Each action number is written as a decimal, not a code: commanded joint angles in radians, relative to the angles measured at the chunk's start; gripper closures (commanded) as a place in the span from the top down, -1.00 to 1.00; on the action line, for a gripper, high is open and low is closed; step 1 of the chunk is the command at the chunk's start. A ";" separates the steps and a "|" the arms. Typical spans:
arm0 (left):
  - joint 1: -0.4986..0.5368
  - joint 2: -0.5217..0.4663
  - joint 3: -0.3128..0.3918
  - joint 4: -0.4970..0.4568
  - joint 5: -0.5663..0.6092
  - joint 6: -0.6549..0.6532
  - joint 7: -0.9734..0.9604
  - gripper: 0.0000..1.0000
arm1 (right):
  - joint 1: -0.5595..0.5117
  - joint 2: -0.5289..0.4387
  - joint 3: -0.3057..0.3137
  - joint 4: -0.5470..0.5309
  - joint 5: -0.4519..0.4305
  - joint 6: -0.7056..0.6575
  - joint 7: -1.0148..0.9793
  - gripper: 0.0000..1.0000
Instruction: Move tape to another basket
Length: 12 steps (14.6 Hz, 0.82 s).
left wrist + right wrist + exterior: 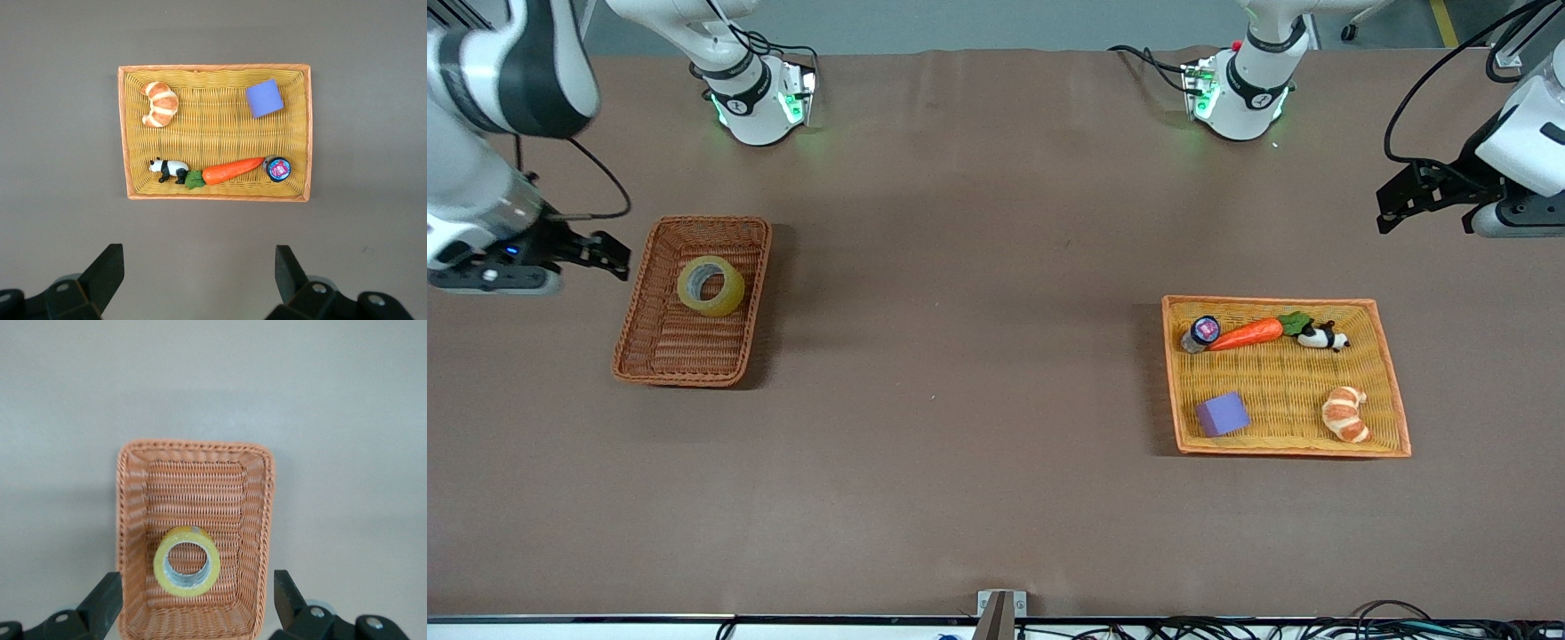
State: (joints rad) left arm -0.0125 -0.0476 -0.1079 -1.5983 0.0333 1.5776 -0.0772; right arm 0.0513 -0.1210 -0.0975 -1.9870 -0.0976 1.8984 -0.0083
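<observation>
The tape (711,285), a yellowish-olive ring, leans in the half of the reddish-brown wicker basket (660,363) that is farther from the front camera, at the right arm's end of the table. The right wrist view shows the tape (165,568) inside the basket (197,447). My right gripper (617,258) is open and empty, up in the air beside that basket; it also shows in the right wrist view (199,592). My left gripper (1391,212) is open and empty, raised over the left arm's end of the table; it also shows in the left wrist view (199,268).
A wider orange-yellow basket (1272,301) at the left arm's end holds a carrot (1247,333), a toy panda (1323,337), a croissant (1346,413), a purple block (1222,414) and a small round can (1203,331). It also shows in the left wrist view (213,69).
</observation>
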 commanded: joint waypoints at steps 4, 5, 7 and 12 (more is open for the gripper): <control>0.022 -0.043 -0.027 -0.032 -0.021 -0.019 -0.016 1.00 | -0.076 0.043 0.045 0.330 0.111 -0.296 0.008 1.00; 0.025 -0.054 -0.027 -0.038 -0.023 -0.019 -0.018 1.00 | -0.076 0.055 0.045 0.390 0.113 -0.350 0.008 1.00; 0.034 -0.067 -0.023 -0.055 -0.059 -0.019 -0.019 1.00 | -0.071 0.096 0.045 0.497 0.104 -0.413 0.008 1.00; 0.072 -0.077 -0.030 -0.065 -0.086 -0.015 -0.013 1.00 | -0.113 0.153 0.053 0.570 0.133 -0.486 0.001 1.00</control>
State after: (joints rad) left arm 0.0547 -0.0988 -0.1261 -1.6457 -0.0418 1.5608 -0.0947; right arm -0.0140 0.0005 -0.0633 -1.4570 -0.0030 1.4420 -0.0052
